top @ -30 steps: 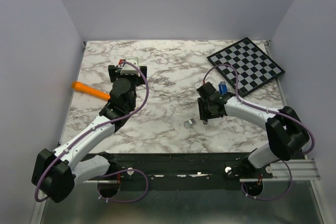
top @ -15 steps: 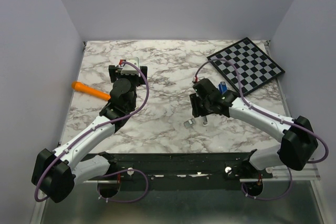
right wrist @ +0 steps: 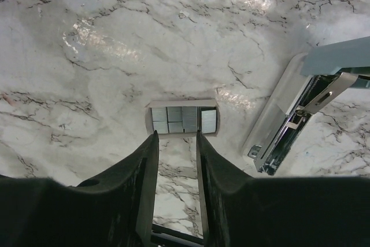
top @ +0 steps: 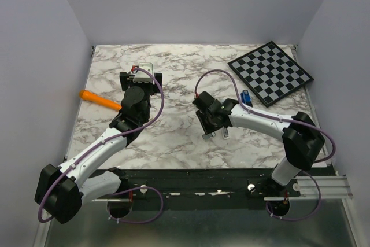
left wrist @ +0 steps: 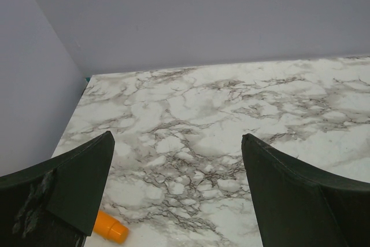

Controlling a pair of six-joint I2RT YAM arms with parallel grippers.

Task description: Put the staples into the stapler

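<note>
Right wrist view shows my right gripper (right wrist: 176, 138) partly spread and holding nothing, its tips just short of the staples (right wrist: 183, 120); I'd guess it is lined up to pick them. They lie flat near the middle of the bench (right wrist: 87, 85), long side across the gap between the tips. Just right of them the stapler (right wrist: 283, 131) lies open, channel bared, running near-left to far-right. My left gripper (left wrist: 177, 143) hangs spread wide, well clear.

Left claw (left wrist: 176, 143) wide open, right claw (right wrist: 176, 138) narrowly parted
</note>
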